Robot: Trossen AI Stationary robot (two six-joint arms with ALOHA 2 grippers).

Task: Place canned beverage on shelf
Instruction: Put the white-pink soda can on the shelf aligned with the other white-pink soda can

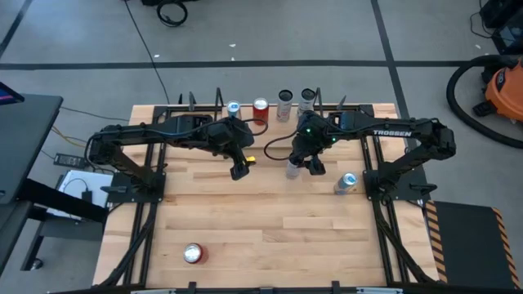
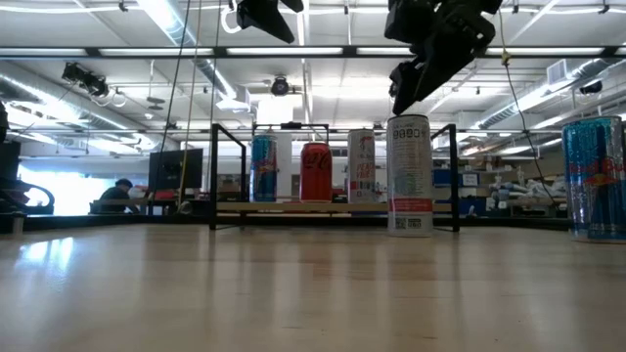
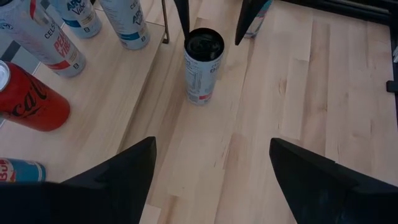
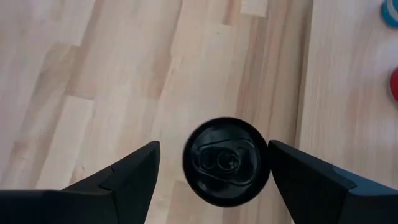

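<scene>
White can (image 4: 226,160) stands upright between open right end effector (image 4: 214,177) fingers

Your shelf (image 1: 270,122): table's (image 1: 270,220) far edge, four cans on it | upright can (image 1: 293,169): just before shelf, under right pincer (image 1: 304,167) | another can (image 1: 346,183): to its right | upright can (image 1: 193,253): near-left.

One camera looks straight down on my table (image 1: 270,220); another sits level at its surface, facing the room. Both wrist cameras — close, downward — share the black-topped can (image 4: 226,160).
</scene>
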